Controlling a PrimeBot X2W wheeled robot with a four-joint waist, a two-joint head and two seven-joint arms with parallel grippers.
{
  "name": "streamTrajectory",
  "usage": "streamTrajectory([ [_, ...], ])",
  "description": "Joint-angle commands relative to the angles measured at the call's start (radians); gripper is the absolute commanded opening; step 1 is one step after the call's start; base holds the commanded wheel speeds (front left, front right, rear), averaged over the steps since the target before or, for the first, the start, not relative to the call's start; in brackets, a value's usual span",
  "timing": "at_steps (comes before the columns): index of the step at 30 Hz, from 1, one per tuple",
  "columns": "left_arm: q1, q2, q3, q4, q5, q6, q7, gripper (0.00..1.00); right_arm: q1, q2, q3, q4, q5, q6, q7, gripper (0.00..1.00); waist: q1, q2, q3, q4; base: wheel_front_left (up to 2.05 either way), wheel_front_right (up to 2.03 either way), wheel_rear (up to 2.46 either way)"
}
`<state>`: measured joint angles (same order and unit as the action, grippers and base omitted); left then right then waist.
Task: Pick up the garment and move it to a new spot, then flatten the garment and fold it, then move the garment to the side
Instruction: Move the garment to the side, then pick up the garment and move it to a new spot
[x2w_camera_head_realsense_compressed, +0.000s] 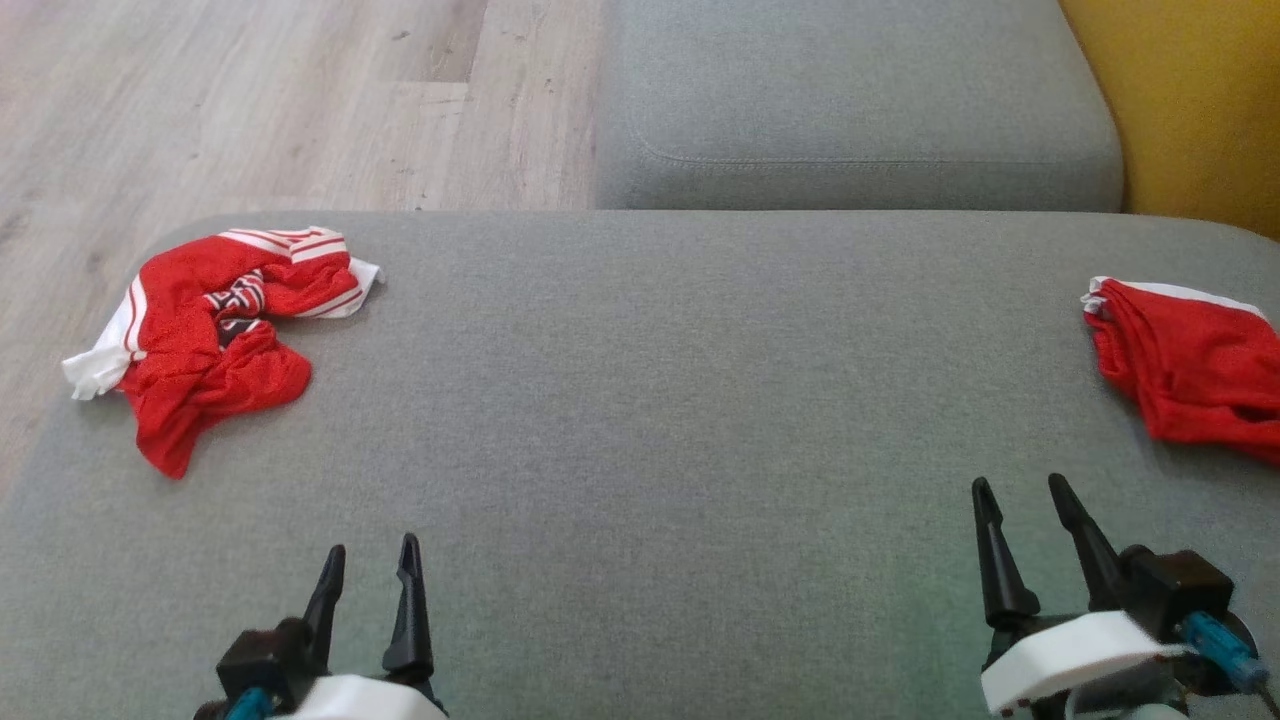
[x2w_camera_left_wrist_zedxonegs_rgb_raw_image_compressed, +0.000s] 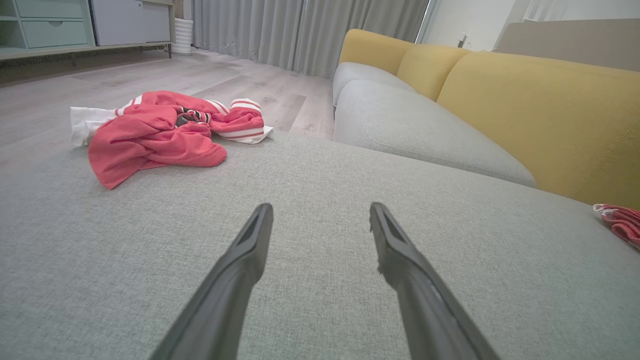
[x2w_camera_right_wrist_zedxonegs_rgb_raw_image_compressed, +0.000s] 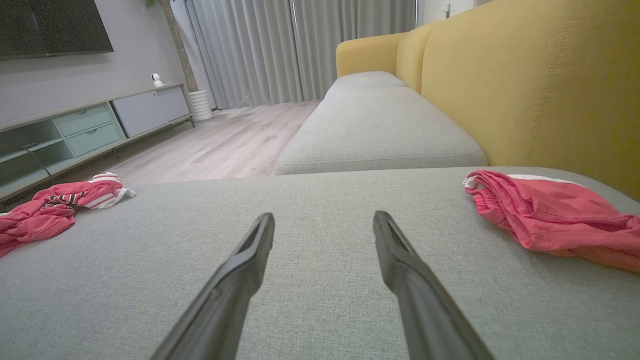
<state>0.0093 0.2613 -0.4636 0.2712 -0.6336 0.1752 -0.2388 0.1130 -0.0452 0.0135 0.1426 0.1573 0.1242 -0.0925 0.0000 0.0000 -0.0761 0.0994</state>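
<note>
A crumpled red garment (x2w_camera_head_realsense_compressed: 215, 340) with white stripes and white trim lies bunched at the far left of the grey sofa cushion (x2w_camera_head_realsense_compressed: 660, 420). The same garment (x2w_camera_left_wrist_zedxonegs_rgb_raw_image_compressed: 160, 135) sits ahead and to the left in the left wrist view, and at the left edge as garment (x2w_camera_right_wrist_zedxonegs_rgb_raw_image_compressed: 55, 205) in the right wrist view. My left gripper (x2w_camera_head_realsense_compressed: 370, 565) hovers open at the lower left, well short of it, with nothing between its fingers. My right gripper (x2w_camera_head_realsense_compressed: 1020, 505) stands open at the lower right, likewise empty. Left gripper (x2w_camera_left_wrist_zedxonegs_rgb_raw_image_compressed: 320, 215) and right gripper (x2w_camera_right_wrist_zedxonegs_rgb_raw_image_compressed: 322, 222) both show spread fingers over bare cushion.
A second red cloth (x2w_camera_head_realsense_compressed: 1190, 370) with white trim lies at the cushion's right edge, close to my right gripper. Another grey seat cushion (x2w_camera_head_realsense_compressed: 850, 110) lies beyond, a yellow backrest (x2w_camera_head_realsense_compressed: 1190, 100) to the right, and wood floor (x2w_camera_head_realsense_compressed: 250, 100) off the left edge.
</note>
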Motion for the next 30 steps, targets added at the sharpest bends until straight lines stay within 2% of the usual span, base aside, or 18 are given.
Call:
streamTrajectory([
  [1, -0.04, 0.011, 0.027, -0.026, 0.002, -0.001, -0.005, 1.0, -0.027, -0.005, 0.025, -0.028, 0.007, 0.007, -0.013, 1.0, 0.0, 0.0, -0.001, 0.004, 0.0, 0.0, 0.0],
  [6, -0.046, 0.014, 0.02, -0.026, 0.005, -0.002, -0.002, 1.0, -0.016, -0.005, 0.032, -0.027, 0.01, 0.007, -0.011, 1.0, 0.0, 0.0, -0.006, 0.04, 0.0, 0.0, 0.0],
  [10, -0.056, 0.023, 0.015, -0.037, 0.014, 0.001, 0.003, 1.0, -0.012, -0.005, 0.038, -0.023, 0.021, 0.007, -0.019, 1.0, 0.0, 0.0, -0.009, 0.12, 0.0, 0.0, 0.0],
  [11, -0.056, 0.023, 0.015, -0.037, 0.014, 0.001, 0.003, 1.0, -0.012, -0.005, 0.038, -0.023, 0.021, 0.007, -0.019, 1.0, 0.0, 0.0, -0.009, 0.12, 0.0, 0.0, 0.0],
  [22, -0.058, 0.054, 0.021, -0.089, 0.02, 0.015, 0.018, 1.0, -0.045, -0.005, 0.071, 0.002, 0.05, 0.007, -0.052, 1.0, 0.0, 0.0, 0.003, 0.347, 0.0, 0.0, 0.0],
  [30, -0.031, 0.055, 0.067, -0.142, 0.012, 0.046, -0.003, 1.0, -0.112, -0.005, 0.14, 0.012, 0.035, 0.007, -0.042, 1.0, 0.0, 0.0, 0.054, 0.393, 0.0, 0.0, 0.0],
])
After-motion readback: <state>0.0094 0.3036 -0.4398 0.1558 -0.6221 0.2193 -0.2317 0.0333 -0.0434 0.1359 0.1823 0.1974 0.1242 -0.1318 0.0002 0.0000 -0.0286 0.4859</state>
